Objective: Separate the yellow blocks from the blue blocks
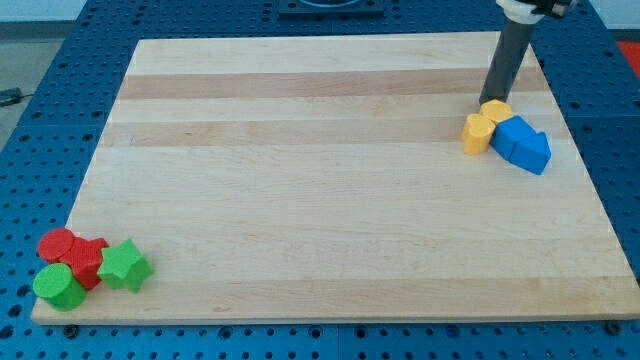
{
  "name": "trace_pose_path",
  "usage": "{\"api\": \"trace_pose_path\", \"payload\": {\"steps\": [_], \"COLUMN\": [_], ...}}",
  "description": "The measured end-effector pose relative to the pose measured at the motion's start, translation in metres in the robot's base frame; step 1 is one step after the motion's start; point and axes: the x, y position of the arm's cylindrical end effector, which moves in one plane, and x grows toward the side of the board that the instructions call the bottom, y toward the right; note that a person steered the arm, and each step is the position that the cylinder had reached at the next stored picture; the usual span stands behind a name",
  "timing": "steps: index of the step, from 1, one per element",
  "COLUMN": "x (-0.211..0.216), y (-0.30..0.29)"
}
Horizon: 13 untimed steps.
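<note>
Two yellow blocks sit at the view's right on the wooden board: a yellow hexagon-like block and a rounded yellow block just below-left of it. Two blue blocks touch them on the right: a blue block and a blue wedge-like block. All of these form one tight cluster. My tip stands at the top edge of the yellow hexagon-like block, touching or nearly touching it, with the rod rising to the view's top.
At the view's bottom left corner of the board lie a red cylinder, a red star-like block, a green star and a green cylinder. The board's right edge is close to the blue blocks.
</note>
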Motion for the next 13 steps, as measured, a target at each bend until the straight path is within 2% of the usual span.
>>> {"api": "trace_pose_path", "payload": {"steps": [2,4,5,9,11,13], "x": [0.006,0.001,0.013,0.052,0.056,0.086], "y": [0.001,0.035,0.034,-0.021,-0.051,-0.069]}}
